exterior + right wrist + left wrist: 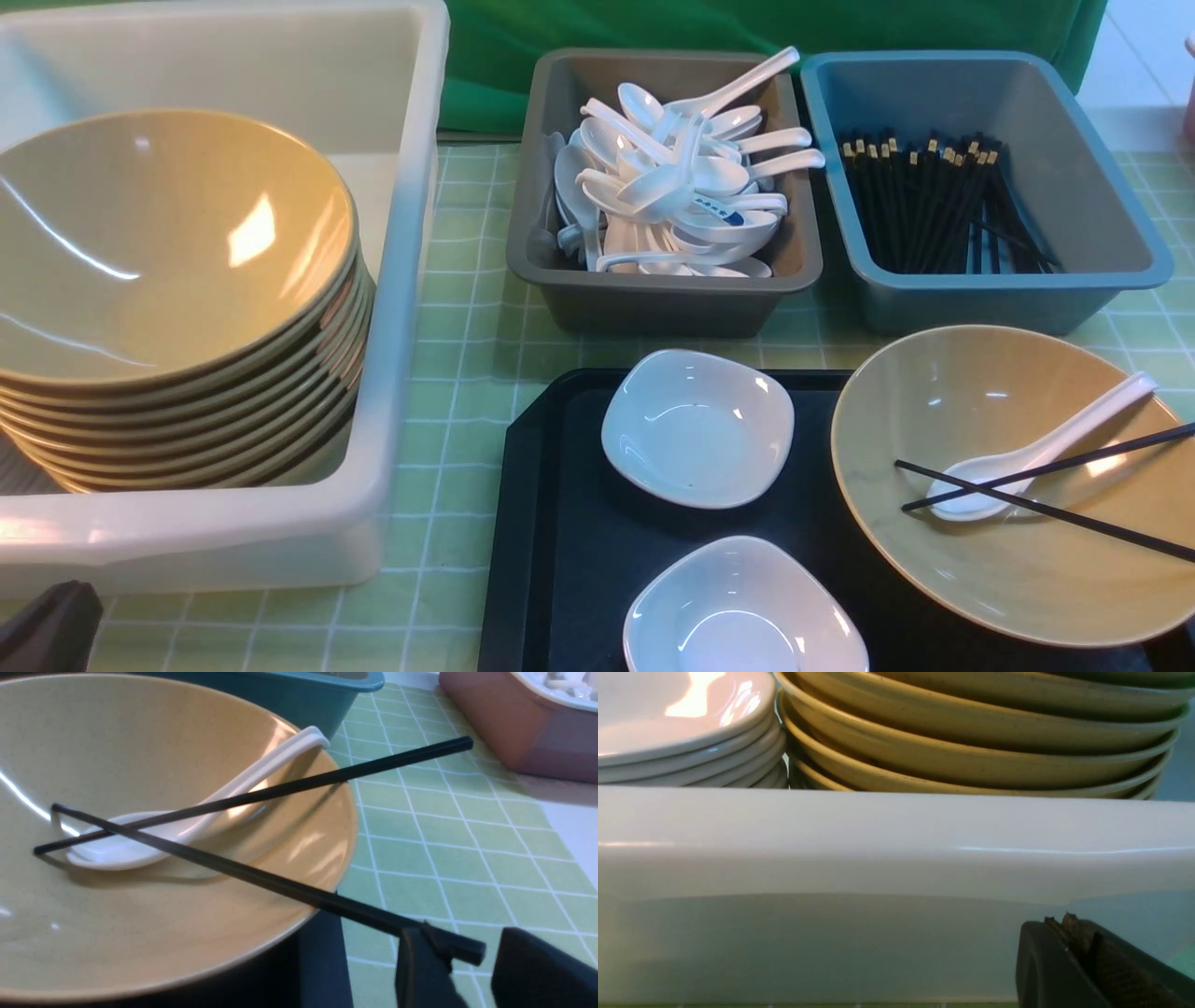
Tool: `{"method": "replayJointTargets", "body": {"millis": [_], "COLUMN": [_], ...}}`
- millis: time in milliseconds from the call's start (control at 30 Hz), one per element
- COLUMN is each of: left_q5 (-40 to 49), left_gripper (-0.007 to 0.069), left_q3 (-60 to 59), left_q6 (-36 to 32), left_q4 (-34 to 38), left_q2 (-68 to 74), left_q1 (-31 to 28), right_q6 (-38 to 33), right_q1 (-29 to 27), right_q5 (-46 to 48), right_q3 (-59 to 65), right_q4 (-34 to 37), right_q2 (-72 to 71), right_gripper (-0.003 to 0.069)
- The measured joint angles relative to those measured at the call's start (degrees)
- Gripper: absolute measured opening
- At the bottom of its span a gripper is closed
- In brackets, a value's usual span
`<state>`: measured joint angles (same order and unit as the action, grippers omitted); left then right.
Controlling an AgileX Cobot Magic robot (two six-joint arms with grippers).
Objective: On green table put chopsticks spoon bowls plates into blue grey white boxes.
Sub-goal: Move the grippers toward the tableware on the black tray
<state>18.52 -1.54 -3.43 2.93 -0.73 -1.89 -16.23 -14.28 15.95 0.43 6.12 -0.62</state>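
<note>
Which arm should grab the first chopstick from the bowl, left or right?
Right, I'd say. Its open pincer is right by one chopstick's end; the left pincer is shut beside the white box.

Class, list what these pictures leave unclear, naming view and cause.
- Lowest white spoons, front view: covered by spoons above.
- Near white square dish, front view: cut off by the bottom edge.
- Contents of the reddish-brown container, right wrist view: cut off by the edge.
</note>
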Motion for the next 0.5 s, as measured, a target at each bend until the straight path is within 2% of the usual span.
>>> {"method": "replayJointTargets", "body": {"millis": [333, 500], "left_q5": [0.0, 0.0], "left_gripper": [-0.0002, -0.0002], "left_q3": [0.0, 0.0], "left_q6": [0.0, -1.9], "left_q4": [0.0, -2.2], "left_q2": [0.0, 0.0], "left_q1": [0.0, 0.0], "right_q6": [0.0, 1.4], "right_q1": [0.0, 0.0], "right_q5": [-0.1, -3.8], "right_q3": [0.0, 0.5], "right_q4": [0.0, 0.0], "right_q2": [0.0, 0.0], "right_gripper": [0.0235, 0.0235]}}
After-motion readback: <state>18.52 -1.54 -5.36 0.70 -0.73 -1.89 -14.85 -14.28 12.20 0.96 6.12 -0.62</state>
